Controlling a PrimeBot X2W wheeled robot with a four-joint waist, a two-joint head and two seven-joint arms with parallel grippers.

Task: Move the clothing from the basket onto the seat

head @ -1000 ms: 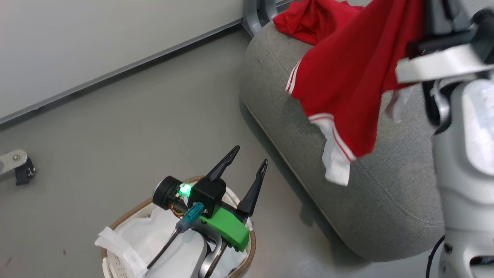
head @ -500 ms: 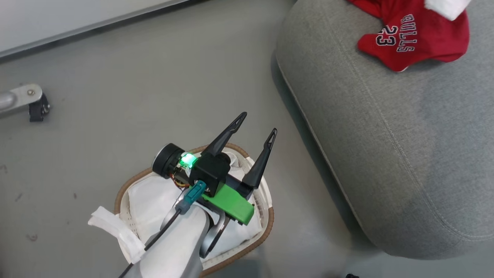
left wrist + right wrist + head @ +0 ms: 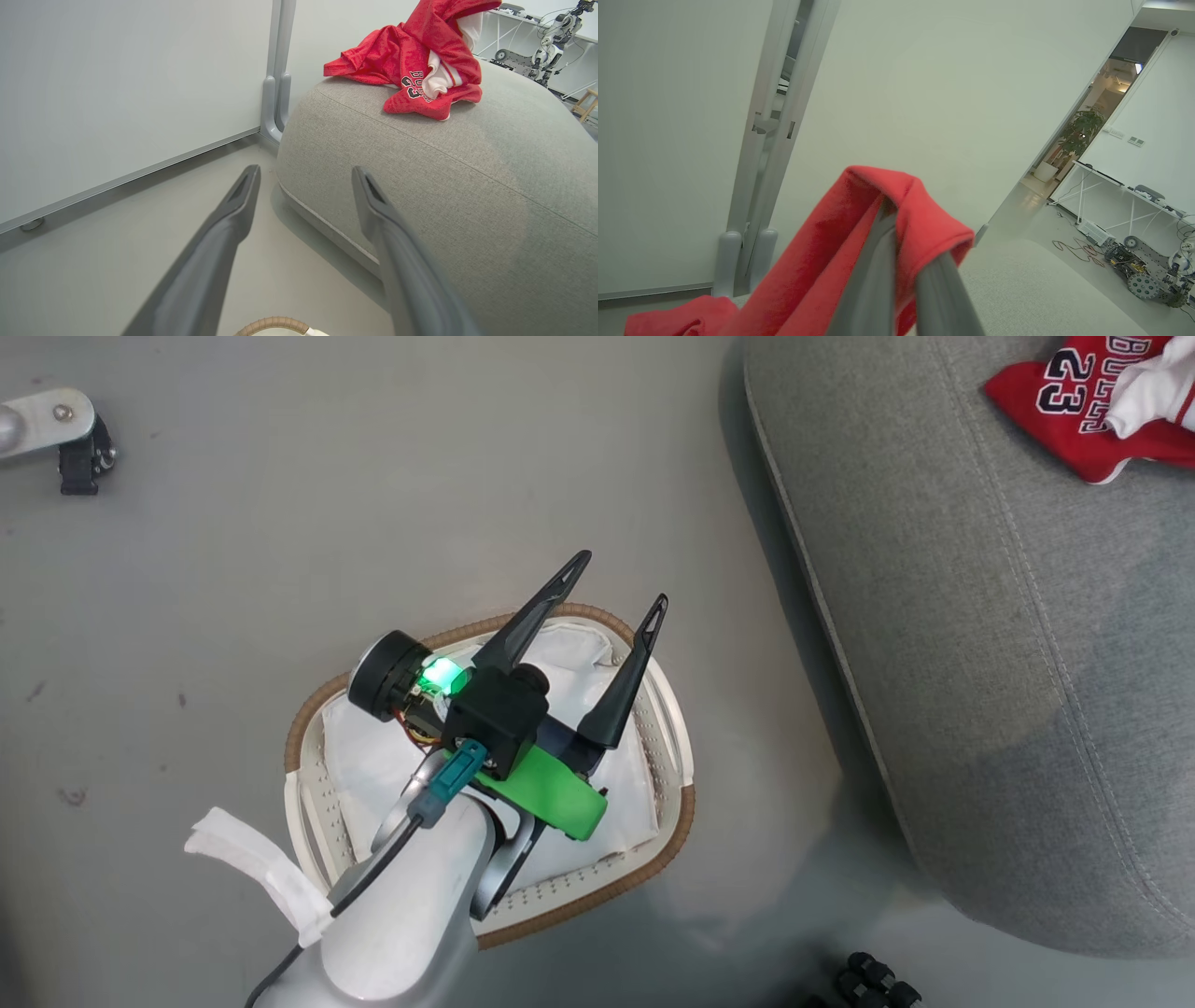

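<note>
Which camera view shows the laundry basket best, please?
The head view: the basket shows from above with its white liner, partly behind the open left gripper. The left wrist view catches a sliver of its brown rim.

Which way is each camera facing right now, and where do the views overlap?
Head view: on the head, facing down at floor, basket and seat edge; left forearm and open left gripper show.
Left wrist view: above the basket, facing along its open fingers toward the seat and the wall.
Right wrist view: above the seat, facing the wall and a doorway; the right gripper is shut on a red garment.
Shared: head and left wrist views both show the "BULLS 23" jersey on the seat and the basket rim.
</note>
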